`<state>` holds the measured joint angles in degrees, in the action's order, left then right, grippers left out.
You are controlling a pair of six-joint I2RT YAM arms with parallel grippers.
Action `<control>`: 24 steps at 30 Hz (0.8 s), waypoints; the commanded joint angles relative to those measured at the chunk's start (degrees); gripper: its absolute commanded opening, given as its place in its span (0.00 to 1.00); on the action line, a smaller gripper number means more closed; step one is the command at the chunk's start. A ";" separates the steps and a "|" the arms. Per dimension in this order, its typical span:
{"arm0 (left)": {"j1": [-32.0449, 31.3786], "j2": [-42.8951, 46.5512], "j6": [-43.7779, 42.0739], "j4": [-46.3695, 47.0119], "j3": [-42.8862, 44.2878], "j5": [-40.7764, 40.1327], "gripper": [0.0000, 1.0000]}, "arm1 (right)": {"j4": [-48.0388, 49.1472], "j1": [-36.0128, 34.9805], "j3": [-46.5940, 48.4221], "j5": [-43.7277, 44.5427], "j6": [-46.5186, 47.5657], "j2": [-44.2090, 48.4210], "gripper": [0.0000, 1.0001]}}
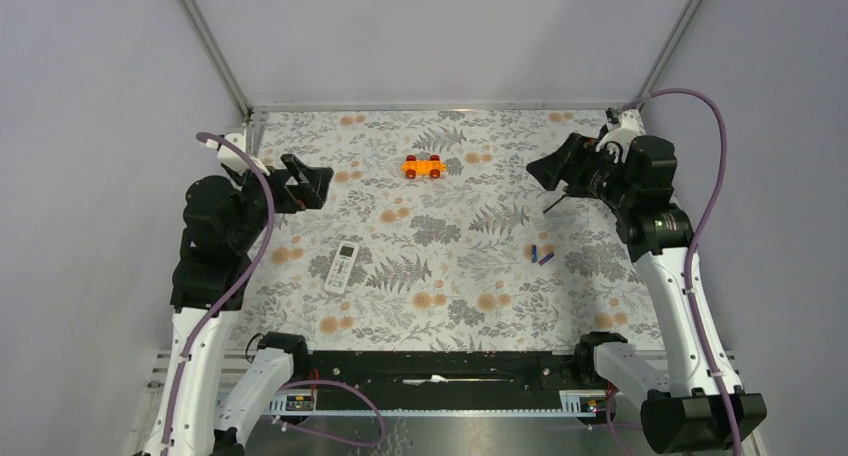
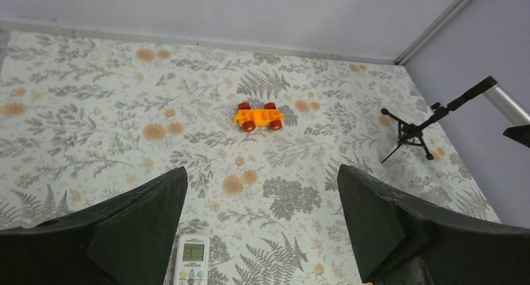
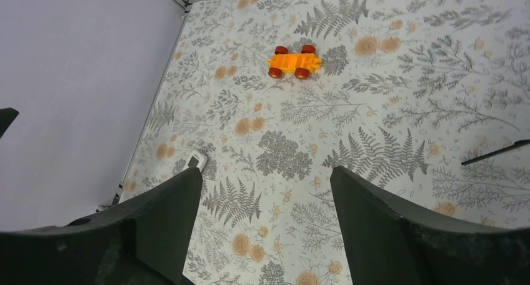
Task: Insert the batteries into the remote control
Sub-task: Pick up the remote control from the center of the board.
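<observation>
Lying display-up on the surface [image 1: 455, 306], the remote control [image 1: 342, 267] rests on the near side of the left tool [image 1: 316, 184], its long axis running roughly near-to-far. The batteries [image 1: 541, 255] lie together below the right tool [image 1: 546, 170]. Both tools hang open and empty.
</observation>
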<state>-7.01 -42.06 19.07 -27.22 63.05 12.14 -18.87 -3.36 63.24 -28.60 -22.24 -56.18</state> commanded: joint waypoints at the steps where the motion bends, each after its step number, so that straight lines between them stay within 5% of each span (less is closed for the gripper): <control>1: 0.14 0.78 1.82 3.85 -4.15 -7.40 0.99 | 4.80 0.19 -1.97 2.64 -2.57 -0.01 0.83; 6: 0.15 -2.61 12.73 3.93 -13.03 -20.12 0.99 | 12.01 0.11 -7.81 -4.89 -9.75 -0.29 0.84; 24: 5.21 -18.16 29.18 10.34 -28.23 -11.02 0.99 | 17.99 -7.53 -16.80 -7.47 -14.20 -2.87 0.84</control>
<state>-1.89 -58.00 44.56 -23.35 37.34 -2.35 -3.44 -9.78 46.83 -35.55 -36.32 -58.50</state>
